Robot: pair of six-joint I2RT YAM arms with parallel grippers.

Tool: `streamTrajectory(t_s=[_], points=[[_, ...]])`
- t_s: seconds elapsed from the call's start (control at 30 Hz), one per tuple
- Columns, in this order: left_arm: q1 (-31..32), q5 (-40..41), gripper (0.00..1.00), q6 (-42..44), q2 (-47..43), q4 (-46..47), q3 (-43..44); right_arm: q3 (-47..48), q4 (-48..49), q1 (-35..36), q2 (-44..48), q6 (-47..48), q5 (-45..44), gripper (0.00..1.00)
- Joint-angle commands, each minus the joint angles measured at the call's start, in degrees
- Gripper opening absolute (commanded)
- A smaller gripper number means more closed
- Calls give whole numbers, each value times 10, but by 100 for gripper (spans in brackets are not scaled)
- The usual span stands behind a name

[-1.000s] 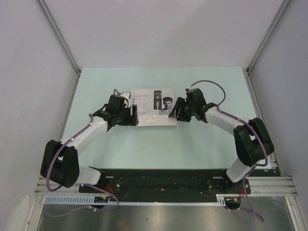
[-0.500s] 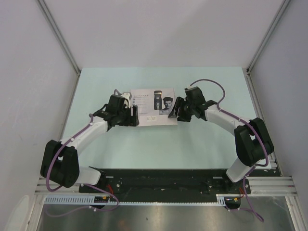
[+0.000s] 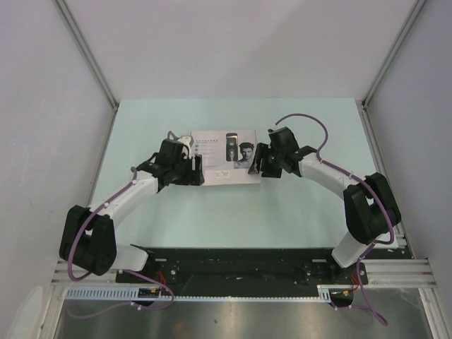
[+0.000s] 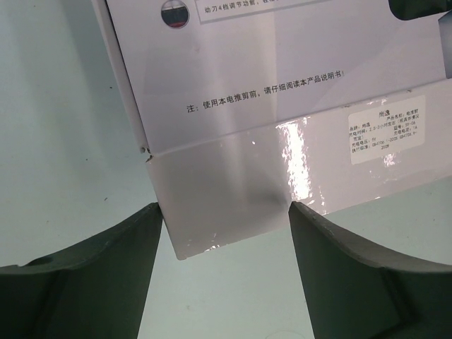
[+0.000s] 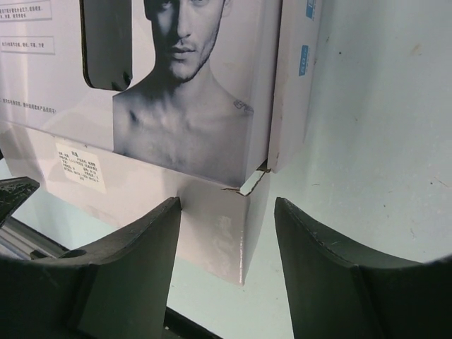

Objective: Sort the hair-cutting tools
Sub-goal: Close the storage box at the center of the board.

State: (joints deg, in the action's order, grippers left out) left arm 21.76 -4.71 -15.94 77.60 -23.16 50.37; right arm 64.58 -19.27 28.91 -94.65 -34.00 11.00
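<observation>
The hair-cutting tools are out of view; only their closed white box [image 3: 224, 159] with a printed lid lies flat mid-table. My left gripper [image 3: 197, 170] is open at the box's left end. In the left wrist view the box's [image 4: 282, 106] glossy near corner sits between the two dark fingers of the left gripper [image 4: 226, 212], which hold nothing. My right gripper [image 3: 260, 164] is open at the box's right end. In the right wrist view the torn near-right corner of the box [image 5: 191, 106] lies between the right gripper [image 5: 227, 208] fingers, unclamped.
The pale green table [image 3: 233, 212] is bounded by white walls left, right and behind. A side flap [image 5: 293, 85] of the box stands slightly away from its body. The arms' black base rail [image 3: 233, 265] runs along the near edge.
My right gripper has edged left, closer onto the box's right end, and its jaws have widened a touch. The left arm and the box have stayed put.
</observation>
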Motion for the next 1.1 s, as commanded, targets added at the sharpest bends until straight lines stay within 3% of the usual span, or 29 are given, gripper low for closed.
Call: streamTrajectory(t_s=[0.0, 0.53, 1.07], points=[[7, -12, 77, 10, -3, 17, 19, 28, -16, 14, 7, 26, -27, 61], [7, 11, 80, 18, 1, 8, 20, 28, -38, 23, 25, 36, -51, 67], [7, 76, 71, 11, 5, 8, -8, 15, -35, 43, -5, 54, -142, 54]])
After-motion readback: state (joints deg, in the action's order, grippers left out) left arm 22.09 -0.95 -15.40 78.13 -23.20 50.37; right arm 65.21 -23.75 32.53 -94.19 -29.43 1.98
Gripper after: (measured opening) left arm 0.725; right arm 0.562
